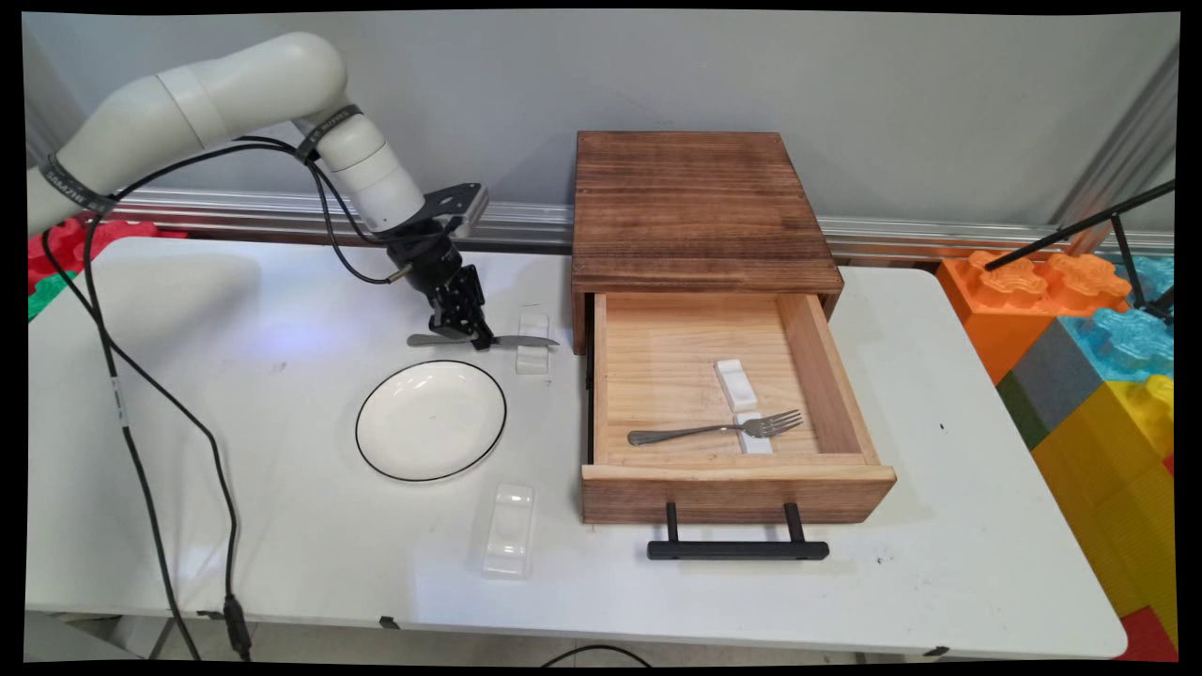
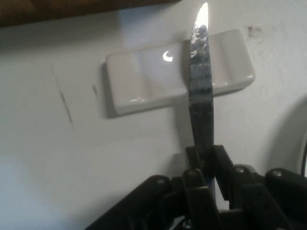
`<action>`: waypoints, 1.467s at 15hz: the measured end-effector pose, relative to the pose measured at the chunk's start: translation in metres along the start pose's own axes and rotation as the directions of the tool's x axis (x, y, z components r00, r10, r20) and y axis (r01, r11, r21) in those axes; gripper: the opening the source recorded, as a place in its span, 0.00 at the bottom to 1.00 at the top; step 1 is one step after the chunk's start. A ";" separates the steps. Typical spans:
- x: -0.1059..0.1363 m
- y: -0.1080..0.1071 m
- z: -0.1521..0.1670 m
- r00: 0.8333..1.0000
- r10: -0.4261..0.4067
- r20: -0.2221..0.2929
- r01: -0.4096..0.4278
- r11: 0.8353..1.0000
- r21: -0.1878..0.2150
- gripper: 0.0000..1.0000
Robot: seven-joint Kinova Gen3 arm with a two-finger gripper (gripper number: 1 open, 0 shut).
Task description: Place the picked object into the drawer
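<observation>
- You are looking at the gripper (image 1: 467, 330) pinching a knife (image 2: 201, 91) mid-length, blade lying across the white rest (image 2: 144, 81) beyond the plate (image 1: 431, 420)
- Thin, stiff, slick steel is likely twisting easily; a grip near the handle seems steadier

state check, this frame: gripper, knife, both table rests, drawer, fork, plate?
gripper: shut on knife
knife: held level, blade across far rest
far rest: on table left of the cabinet, under blade
near rest: on table, bare
drawer: pulled open
fork: lying in drawer, tines on a white rest
plate: on table, empty
</observation>
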 end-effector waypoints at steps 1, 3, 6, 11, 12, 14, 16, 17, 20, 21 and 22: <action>0.000 0.001 -0.002 1.000 0.000 -0.001 0.000 1.000 0.000 0.00; 0.002 0.003 -0.008 1.000 0.000 -0.008 0.000 1.000 0.003 0.00; 0.005 0.008 -0.021 1.000 -0.003 -0.018 0.003 1.000 0.005 0.00; 0.007 0.023 -0.061 1.000 -0.007 -0.030 0.008 1.000 0.004 0.00; 0.008 0.026 -0.067 0.999 -0.007 -0.033 0.007 1.000 0.003 0.00; 0.012 0.031 -0.082 0.999 -0.005 -0.040 0.005 1.000 0.001 0.00; 0.019 0.040 -0.101 0.999 -0.003 -0.049 0.003 1.000 -0.004 0.00; 0.024 0.044 -0.110 0.999 0.000 -0.053 -0.001 1.000 -0.008 0.00; 0.039 0.054 -0.127 0.998 0.005 -0.067 -0.006 1.000 -0.016 0.00; 0.052 0.059 -0.134 0.997 0.007 -0.079 -0.008 1.000 -0.019 0.00; 0.064 0.065 -0.139 0.996 0.007 -0.089 -0.008 1.000 -0.019 0.00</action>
